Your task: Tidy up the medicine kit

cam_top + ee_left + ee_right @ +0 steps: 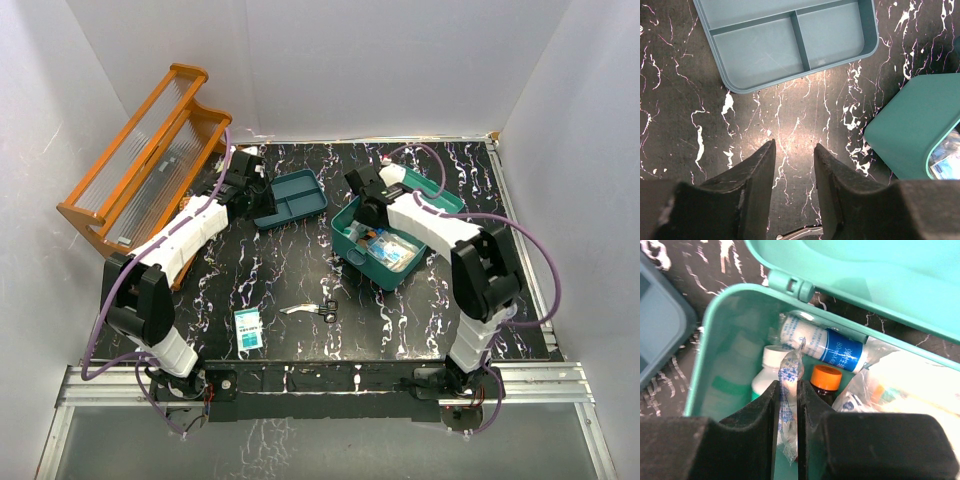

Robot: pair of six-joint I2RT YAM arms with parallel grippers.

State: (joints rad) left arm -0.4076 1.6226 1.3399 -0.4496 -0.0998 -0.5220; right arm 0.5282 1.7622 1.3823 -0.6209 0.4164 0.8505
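Note:
The medicine kit (pixel 352 212) is a teal-green box standing open at centre right, its lid (pixel 436 191) lying back. My right gripper (pixel 788 384) is inside the kit (pixel 715 340), shut on a thin clear packet with blue print (pixel 790 364). Below it lie a white bottle (pixel 771 360), a brown bottle with an orange cap (pixel 826 376) and a blue-and-white tube (pixel 832 350). My left gripper (pixel 794 146) hangs open over bare table, just in front of a dark teal divided tray (pixel 765 47), with nothing between its fingers.
An orange wooden rack (pixel 150 150) stands at the far left. Small scissors (pixel 315 309) and a flat blue-and-white packet (pixel 248 327) lie on the black marbled table near the front. A crinkled clear bag (pixel 900 385) fills the kit's right side.

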